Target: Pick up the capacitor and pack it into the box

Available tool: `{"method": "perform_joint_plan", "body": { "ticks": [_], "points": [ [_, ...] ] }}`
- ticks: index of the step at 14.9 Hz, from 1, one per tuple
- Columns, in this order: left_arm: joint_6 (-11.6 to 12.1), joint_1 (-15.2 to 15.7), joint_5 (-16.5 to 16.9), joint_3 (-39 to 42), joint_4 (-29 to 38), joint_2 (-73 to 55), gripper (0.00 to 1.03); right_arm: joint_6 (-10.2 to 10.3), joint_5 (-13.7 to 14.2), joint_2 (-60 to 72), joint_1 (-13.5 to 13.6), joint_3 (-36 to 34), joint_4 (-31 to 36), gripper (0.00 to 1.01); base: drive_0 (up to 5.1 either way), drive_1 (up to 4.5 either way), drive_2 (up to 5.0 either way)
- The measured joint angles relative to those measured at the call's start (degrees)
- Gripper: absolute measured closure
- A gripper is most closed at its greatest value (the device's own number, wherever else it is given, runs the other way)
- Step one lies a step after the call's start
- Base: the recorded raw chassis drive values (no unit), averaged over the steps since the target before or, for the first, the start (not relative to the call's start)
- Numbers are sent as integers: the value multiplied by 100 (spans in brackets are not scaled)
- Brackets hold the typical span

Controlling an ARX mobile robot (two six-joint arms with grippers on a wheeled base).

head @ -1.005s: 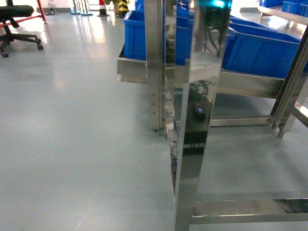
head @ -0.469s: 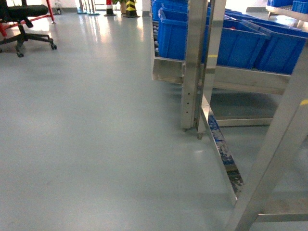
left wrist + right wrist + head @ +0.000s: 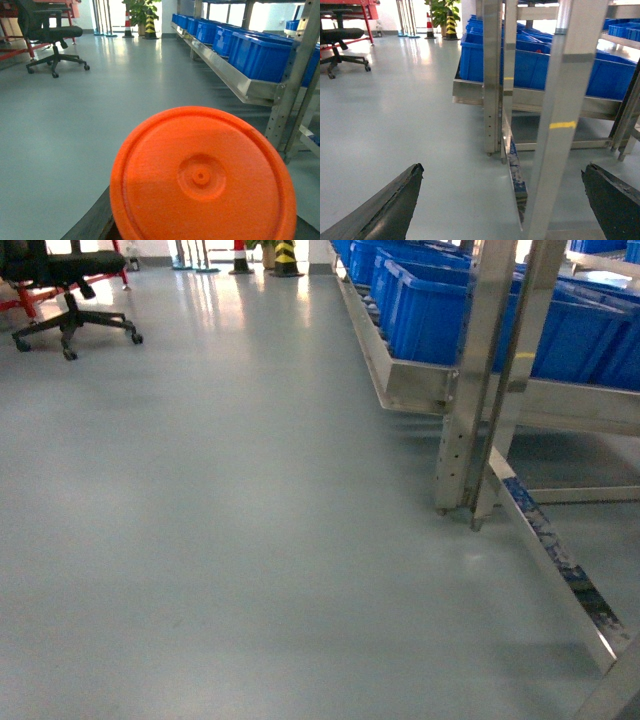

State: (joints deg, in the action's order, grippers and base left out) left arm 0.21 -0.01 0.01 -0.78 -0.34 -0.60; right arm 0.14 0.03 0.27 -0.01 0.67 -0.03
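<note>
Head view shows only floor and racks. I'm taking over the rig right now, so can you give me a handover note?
Left tool: holding the capacitor, an orange disc that fills its wrist view.
Right tool: open, nothing between its fingers.
Job's things: no box in any view; the capacitor is in the left wrist view. Blue bins on a steel rack, bare floor and an office chair show.
Done: capacitor picked, not packed.
Left: find the box and pack the capacitor.
</note>
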Motion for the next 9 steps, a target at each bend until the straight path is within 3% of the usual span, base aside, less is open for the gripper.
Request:
{"method": "perform_joint_plan", "body": {
  "ticks": [9],
  "points": [
    [0, 0, -2, 0, -9, 0, 59, 0, -2, 0, 0, 0, -31, 3, -502, 244, 244]
  ]
}}
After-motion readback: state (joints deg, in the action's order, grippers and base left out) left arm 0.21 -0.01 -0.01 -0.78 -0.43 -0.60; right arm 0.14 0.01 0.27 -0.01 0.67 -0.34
